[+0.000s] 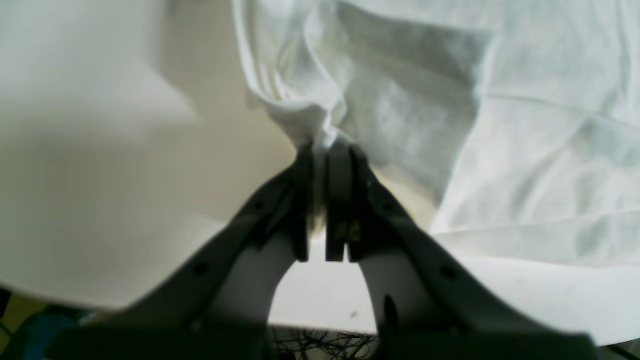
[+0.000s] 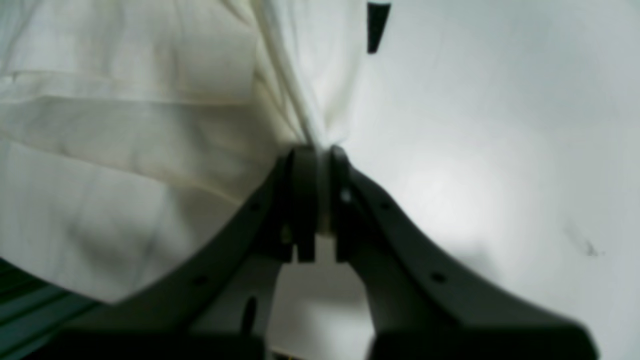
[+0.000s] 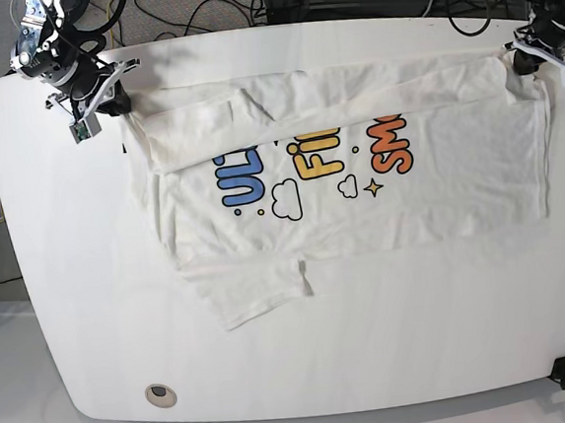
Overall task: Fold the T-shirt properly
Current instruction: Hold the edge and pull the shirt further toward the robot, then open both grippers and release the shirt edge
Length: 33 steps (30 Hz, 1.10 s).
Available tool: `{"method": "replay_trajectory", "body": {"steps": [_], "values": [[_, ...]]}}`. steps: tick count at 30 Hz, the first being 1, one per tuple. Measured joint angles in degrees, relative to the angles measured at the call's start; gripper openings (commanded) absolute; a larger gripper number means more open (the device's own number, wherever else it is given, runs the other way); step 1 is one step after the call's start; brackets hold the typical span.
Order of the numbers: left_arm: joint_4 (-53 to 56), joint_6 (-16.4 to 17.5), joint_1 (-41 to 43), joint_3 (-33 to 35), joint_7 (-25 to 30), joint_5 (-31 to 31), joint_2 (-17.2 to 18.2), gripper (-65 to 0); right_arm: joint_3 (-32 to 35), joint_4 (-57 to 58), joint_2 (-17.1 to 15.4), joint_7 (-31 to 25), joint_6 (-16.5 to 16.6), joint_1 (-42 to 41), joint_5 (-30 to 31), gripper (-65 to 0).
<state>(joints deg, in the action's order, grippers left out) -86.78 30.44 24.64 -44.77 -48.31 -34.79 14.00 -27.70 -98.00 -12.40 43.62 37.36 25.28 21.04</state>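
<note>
White cotton, the T-shirt [image 3: 359, 180], lies print-up across the table [image 3: 94, 317]. We have both far corners pinched: left gripper [image 3: 524, 58] at upper right, right gripper [image 3: 107, 100] at upper left, jaws clenched on cloth. Next, we judge, both open near the top edge of the frame.

The T-shirt [image 3: 360, 195] carries partly folded-over print. Blue "UL", yellow "FI" and orange "SM" can be read.
</note>
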Motion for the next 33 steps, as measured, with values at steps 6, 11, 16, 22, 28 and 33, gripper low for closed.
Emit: {"method": "replay_trajectory", "body": {"steps": [6,11,16,22,28,33], "values": [[-0.3,0.0,-0.3,3.8,0.5,-1.1,0.0,-63.0,-2.6,0.0,-1.5,0.3,0.3,1.5,0.2,-65.0],[-0.4,0.1,-0.4,6.0,1.2,-1.3,0.2,-63.0,-5.5,0.3,-3.0,1.5,0.2,2.6,-0.5,-65.0],[-0.4,0.3,-0.5,5.9,1.2,-1.7,0.1,-63.0,-5.5,-0.1,-3.1,0.0,0.2,5.2,0.0,-65.0],[-0.9,0.5,1.7,5.8,1.6,-2.6,0.2,-63.0,-5.6,-0.4,-1.2,-1.2,-0.7,6.1,0.0,-65.0],[-1.1,1.1,4.9,4.1,2.3,-3.3,0.3,-63.0,-5.6,-0.5,-1.2,-1.1,-0.7,6.2,0.0,-65.0],[-1.1,1.1,5.7,3.6,2.3,-3.3,0.5,-63.0,-5.6,-0.5,-1.1,-1.7,-0.4,7.1,0.4,-65.0]]}}
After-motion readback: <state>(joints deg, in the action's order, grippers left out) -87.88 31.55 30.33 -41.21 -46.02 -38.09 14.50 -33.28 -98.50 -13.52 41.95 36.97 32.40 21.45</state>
